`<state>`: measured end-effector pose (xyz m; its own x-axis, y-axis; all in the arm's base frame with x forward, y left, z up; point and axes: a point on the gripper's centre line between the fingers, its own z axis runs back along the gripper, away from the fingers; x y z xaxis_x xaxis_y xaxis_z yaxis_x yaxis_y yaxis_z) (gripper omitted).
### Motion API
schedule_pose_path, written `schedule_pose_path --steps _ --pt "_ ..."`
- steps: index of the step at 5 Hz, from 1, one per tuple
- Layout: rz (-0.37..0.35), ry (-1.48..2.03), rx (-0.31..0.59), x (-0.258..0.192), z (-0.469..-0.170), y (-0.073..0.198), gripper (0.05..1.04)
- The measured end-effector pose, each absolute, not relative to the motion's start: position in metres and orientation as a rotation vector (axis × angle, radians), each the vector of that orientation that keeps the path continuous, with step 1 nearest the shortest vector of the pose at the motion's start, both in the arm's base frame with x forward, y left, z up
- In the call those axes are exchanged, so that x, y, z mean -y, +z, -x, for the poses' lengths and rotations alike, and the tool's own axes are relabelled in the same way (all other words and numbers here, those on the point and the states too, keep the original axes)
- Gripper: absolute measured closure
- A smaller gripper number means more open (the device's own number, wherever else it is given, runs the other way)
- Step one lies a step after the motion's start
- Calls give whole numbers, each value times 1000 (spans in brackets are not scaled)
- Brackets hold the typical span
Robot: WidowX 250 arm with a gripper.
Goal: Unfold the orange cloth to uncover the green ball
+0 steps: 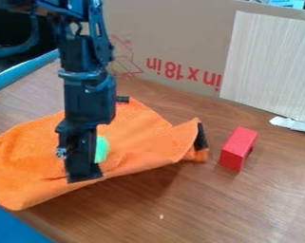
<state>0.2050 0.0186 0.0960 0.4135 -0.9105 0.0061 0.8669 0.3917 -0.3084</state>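
Camera view, green object on cloth beside end effector, opening and hold unclear

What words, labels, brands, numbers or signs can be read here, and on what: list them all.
"in x 18in": red, upside down, on the brown cardboard panel, stopping at the pale wood-grain board.
Beside it, a red line drawing: no readable words.
Pale blue-and-white item, top right: marks too small to read.
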Motion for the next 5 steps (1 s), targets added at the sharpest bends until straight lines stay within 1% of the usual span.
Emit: schedule_pose_path --steps 2,3,4,5 --pt "295 -1174 -190 -18 -189 100 1033" --pt "290 -1183 -184 -21 -181 102 1033" --pt "287 -1208 -199 -23 -176 99 1012" --pt "265 -1214 -215 -27 -178 96 860"
